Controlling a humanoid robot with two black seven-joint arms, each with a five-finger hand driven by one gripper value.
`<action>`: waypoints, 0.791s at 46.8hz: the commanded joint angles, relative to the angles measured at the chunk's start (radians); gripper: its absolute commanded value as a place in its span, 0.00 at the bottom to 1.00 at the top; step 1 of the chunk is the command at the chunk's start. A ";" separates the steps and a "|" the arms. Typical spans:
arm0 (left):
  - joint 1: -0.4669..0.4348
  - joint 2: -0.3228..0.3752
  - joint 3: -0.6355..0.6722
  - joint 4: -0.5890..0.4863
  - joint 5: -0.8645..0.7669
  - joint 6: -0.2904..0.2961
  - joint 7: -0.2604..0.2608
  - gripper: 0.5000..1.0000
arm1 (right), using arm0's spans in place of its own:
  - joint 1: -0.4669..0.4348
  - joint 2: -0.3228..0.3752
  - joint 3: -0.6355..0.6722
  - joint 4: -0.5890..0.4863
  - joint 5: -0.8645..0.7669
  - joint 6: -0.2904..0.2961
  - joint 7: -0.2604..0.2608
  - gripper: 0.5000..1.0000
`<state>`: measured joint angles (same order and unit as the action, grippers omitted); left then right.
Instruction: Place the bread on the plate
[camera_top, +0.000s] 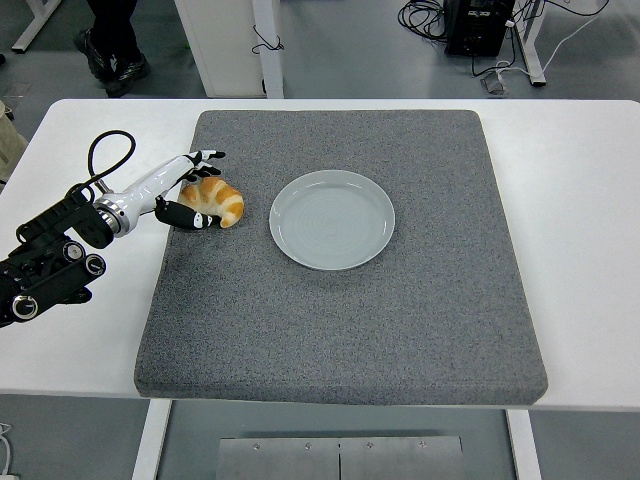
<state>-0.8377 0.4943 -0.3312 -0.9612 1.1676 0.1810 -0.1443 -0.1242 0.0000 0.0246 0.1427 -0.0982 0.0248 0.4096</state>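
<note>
The bread, a golden croissant (215, 201), lies on the grey mat (340, 320) just left of the plate. The pale grey plate (331, 219) sits empty at the middle of the mat. My left hand (203, 190) is at the croissant's left end. Its fingers (207, 158) arch over the far side and the thumb (188, 218) lies along the near side. The hand is still open around the bread, which rests on the mat. The right arm is out of view.
The mat covers most of the white table (580, 200). A black cable (98, 155) loops up behind my left wrist. A person's feet (110, 60) show on the floor beyond the table's far left.
</note>
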 joint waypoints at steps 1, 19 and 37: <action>0.000 -0.005 0.000 0.002 0.000 0.000 0.000 0.66 | 0.000 0.000 0.000 0.000 0.000 0.000 0.000 1.00; -0.004 -0.005 0.000 0.001 -0.014 -0.012 -0.017 0.00 | 0.000 0.000 0.000 0.000 0.000 0.001 0.000 1.00; -0.103 0.079 -0.006 -0.059 -0.014 -0.086 -0.064 0.00 | 0.000 0.000 0.000 0.000 0.000 0.000 0.000 1.00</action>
<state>-0.9217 0.5492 -0.3351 -0.9973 1.1548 0.1080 -0.2076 -0.1243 0.0000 0.0246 0.1427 -0.0981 0.0247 0.4097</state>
